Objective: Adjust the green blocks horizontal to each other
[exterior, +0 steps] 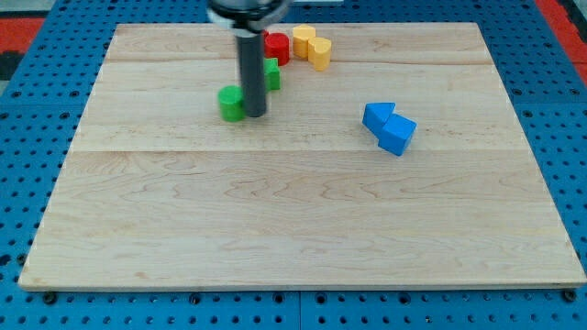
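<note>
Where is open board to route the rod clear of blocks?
Bare wood spans the wooden board below my tip and the blue blocks, plus the view's left. Crowded: top centre, green cylinder, green block, red block, yellow blocks.

Wooden board [303, 229], green [230, 104], red [278, 46], yellow [312, 46], blue blocks [390, 128]

Red block [278, 46] just up-right of my tip; yellow blocks [312, 46] beyond it; blue blocks [390, 127] well right, on wood board [293, 220].

place: lab bench | evidence: blue pegboard [27, 147], wooden board [303, 211]
</note>
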Robot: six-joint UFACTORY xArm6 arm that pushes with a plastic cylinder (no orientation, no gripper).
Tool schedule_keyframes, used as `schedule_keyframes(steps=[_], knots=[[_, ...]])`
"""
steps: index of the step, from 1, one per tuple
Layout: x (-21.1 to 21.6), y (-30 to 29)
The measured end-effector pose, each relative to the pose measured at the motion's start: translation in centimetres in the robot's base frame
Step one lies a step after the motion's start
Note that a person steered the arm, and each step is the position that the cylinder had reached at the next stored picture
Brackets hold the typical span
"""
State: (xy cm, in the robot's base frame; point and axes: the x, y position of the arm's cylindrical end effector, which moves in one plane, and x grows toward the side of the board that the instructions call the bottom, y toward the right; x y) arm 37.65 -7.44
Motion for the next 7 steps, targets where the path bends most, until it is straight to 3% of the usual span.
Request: schedule_keyframes(steps=[1,3,4,5,6,7], knots=[[-2.3,-1.7],[-5.7,4.0],[-4.9,5.0],[1.6,-0.4],[1.5,-7.4],[-3.7,-2.6]])
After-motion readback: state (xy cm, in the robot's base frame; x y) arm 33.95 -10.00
